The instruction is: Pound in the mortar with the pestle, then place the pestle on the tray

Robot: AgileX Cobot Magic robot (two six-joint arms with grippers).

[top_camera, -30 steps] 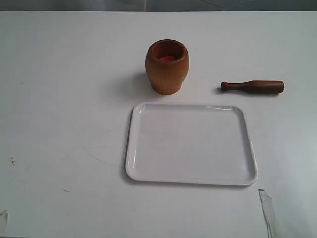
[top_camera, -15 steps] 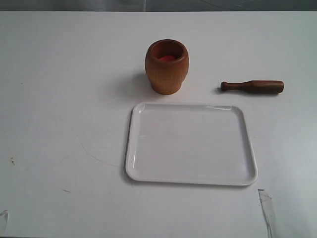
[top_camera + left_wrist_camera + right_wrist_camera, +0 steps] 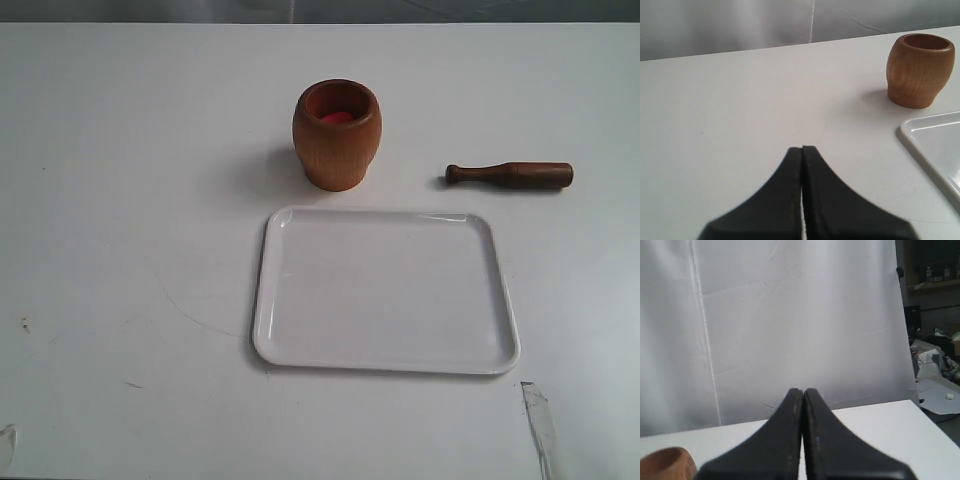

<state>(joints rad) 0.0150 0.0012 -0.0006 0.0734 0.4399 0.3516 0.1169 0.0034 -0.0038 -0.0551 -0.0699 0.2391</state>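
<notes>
Exterior view: you had the mortar (image 3: 337, 135) standing upright in the upper middle of the frame. The pestle (image 3: 510, 175) lay flat at the right, knob end toward the mortar and well apart from it. The tray (image 3: 386, 290) sat just below both, center-right.

Left wrist view: your left gripper (image 3: 802, 150) had its fingers pressed together, gripping nothing, over the table (image 3: 715, 100).

Right wrist view: your right gripper (image 3: 803, 392) was pinched together too, nothing in it, with a white curtain (image 3: 790, 315) behind and the mortar's rim peeking in.
</notes>
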